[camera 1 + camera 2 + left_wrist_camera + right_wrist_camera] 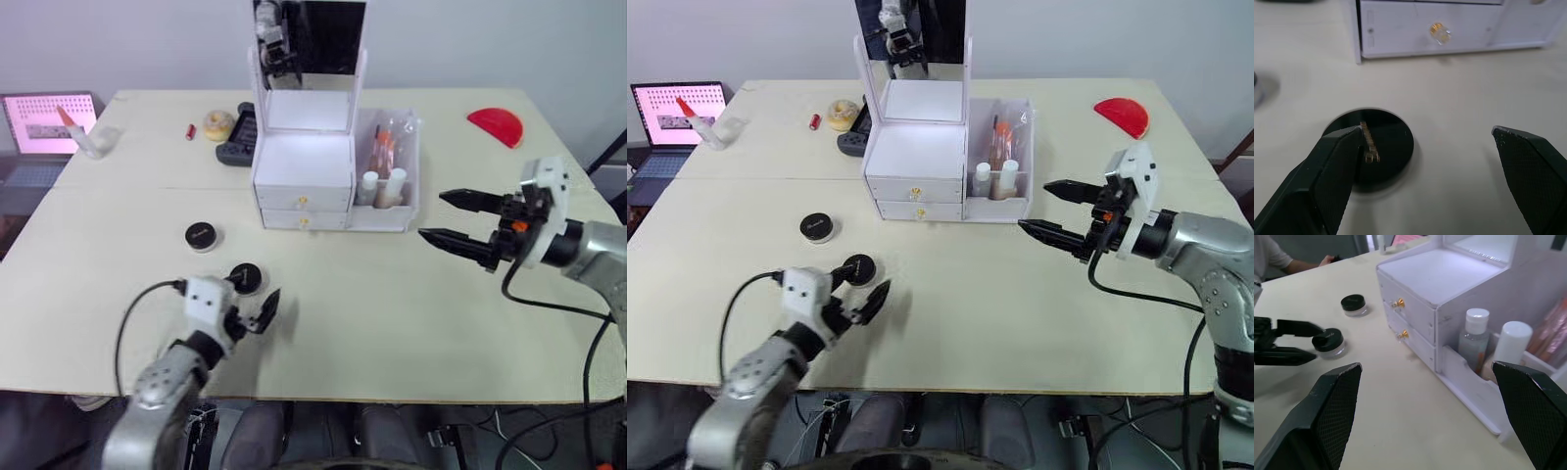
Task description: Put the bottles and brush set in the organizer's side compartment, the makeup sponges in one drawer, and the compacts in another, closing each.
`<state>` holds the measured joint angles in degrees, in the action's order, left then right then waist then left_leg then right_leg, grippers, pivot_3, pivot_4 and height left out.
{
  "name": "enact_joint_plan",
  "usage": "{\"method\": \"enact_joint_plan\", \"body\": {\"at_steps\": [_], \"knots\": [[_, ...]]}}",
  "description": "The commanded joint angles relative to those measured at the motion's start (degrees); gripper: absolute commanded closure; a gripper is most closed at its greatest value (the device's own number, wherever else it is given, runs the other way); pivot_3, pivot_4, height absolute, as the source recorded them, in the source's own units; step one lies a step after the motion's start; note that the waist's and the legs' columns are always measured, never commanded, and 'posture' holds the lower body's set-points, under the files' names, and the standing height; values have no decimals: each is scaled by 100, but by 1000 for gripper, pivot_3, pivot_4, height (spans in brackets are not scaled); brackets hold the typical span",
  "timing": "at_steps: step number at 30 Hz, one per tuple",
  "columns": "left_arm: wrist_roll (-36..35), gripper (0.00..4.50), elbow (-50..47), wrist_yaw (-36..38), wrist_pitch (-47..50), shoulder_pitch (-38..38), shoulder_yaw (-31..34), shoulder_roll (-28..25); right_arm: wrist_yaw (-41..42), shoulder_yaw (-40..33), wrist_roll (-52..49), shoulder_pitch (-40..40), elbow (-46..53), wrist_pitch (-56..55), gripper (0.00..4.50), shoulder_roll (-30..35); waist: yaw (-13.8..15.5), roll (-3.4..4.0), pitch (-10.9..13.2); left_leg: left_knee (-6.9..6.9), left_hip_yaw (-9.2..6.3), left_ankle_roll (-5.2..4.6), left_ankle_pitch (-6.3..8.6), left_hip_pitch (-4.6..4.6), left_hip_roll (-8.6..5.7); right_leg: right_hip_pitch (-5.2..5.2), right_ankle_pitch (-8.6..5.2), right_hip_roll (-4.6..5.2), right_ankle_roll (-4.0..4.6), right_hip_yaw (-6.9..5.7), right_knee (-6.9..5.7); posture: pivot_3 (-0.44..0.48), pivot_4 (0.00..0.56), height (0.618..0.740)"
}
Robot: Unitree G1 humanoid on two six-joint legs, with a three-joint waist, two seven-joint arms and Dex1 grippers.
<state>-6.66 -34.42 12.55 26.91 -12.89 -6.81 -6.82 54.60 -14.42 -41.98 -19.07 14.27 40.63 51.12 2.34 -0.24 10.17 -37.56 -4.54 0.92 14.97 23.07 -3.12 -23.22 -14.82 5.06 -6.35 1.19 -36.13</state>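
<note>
The white organizer [302,166] with a mirror stands at the table's middle back, both drawers [302,201] shut. In its side compartment [387,213] are two white-capped bottles [369,186] and the brush set [380,147]. Two black round compacts lie in front on the left: one [203,235] farther out, one [245,277] nearer. My left gripper [253,299] is open just above the table, one finger at the nearer compact's [1391,147] edge. Open and holding nothing, my right gripper [431,215] hovers to the right of the organizer. The makeup sponges are out of view.
At the back left are a laptop [49,122], a white tube with a red tip [90,140], a small red item [190,131], a yellowish ring [217,124] and a black device [240,132]. A red half-disc [496,125] lies back right. A person [1268,259] sits at the table's left side.
</note>
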Motion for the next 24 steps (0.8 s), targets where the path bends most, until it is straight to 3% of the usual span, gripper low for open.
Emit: {"method": "enact_joint_plan", "body": {"at_steps": [1,4,7,12,24], "knots": [[793,31,522,-810,-676,408,-651,459,167,62,121,-264,-132,-135,0,113,-2,0,0,-4,0,0,0,2,0,0,0,0,-1,-1,0,0,150,740],[1281,31,1420,-1498,-1312,989,-856,985,237,218,224,-395,-229,-171,0,54,-3,1,0,-16,-1,-6,3,8,0,-1,7,-1,-14,-3,-1,0,150,740],[1528,31,2139,-1773,-1741,1463,-954,1182,274,304,265,-484,-277,-186,0,9,-13,3,-2,-27,-5,-8,5,15,0,-4,10,-4,-17,-10,-4,0,150,740],[1421,31,3406,-2236,-2086,2416,-734,1489,282,366,329,-532,-303,-254,0,-56,-4,3,-2,-39,-12,-9,5,24,-1,-9,15,-7,-27,-16,-8,0,150,740],[904,31,3939,-1888,-2450,2934,-1069,1662,108,211,262,-332,-38,-209,0,-93,-3,3,-2,-46,-10,-16,9,30,-12,-10,36,1,-58,-10,-4,0,150,740]]}}
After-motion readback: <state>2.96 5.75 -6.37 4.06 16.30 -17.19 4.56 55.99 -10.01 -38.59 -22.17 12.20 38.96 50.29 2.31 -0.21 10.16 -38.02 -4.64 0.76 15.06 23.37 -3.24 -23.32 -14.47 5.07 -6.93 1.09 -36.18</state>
